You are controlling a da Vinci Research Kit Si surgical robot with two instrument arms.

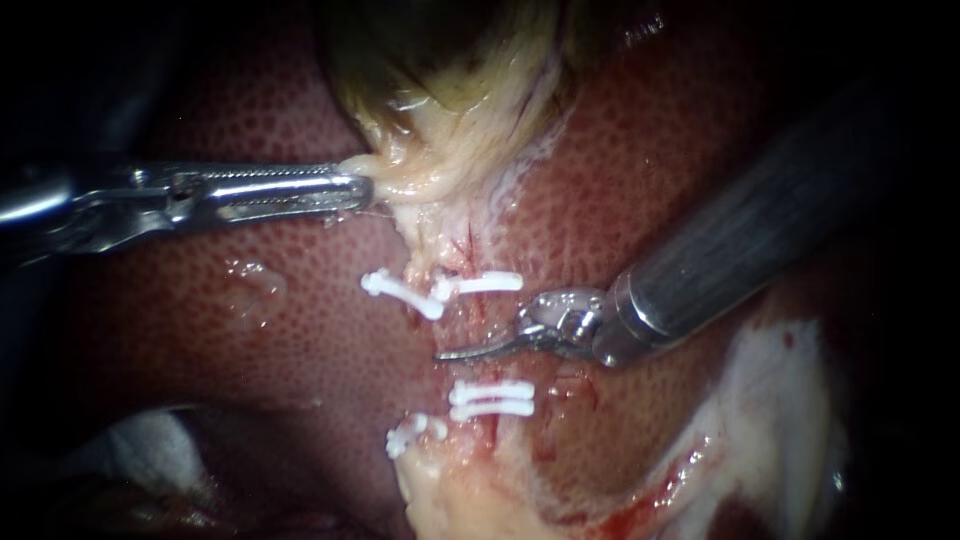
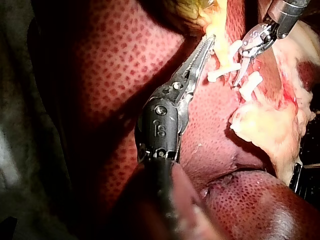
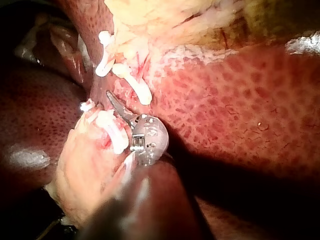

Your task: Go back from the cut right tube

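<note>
My left instrument comes in from the left, its long jaws shut on the pale lower end of the gallbladder. In the left wrist view the same jaws pinch that yellowish tissue. Below it a pale strip of tissue carries white clips: an upper pair and a lower pair. My right instrument enters from the upper right. Its thin curved blades lie shut in the gap between the two clip pairs. The right wrist view shows the blade tip against the clipped tissue.
Dark red speckled liver surrounds the clipped strip. Two more white clips sit further left on it. Pale fatty tissue lies at the lower right, and white gauze at the lower left.
</note>
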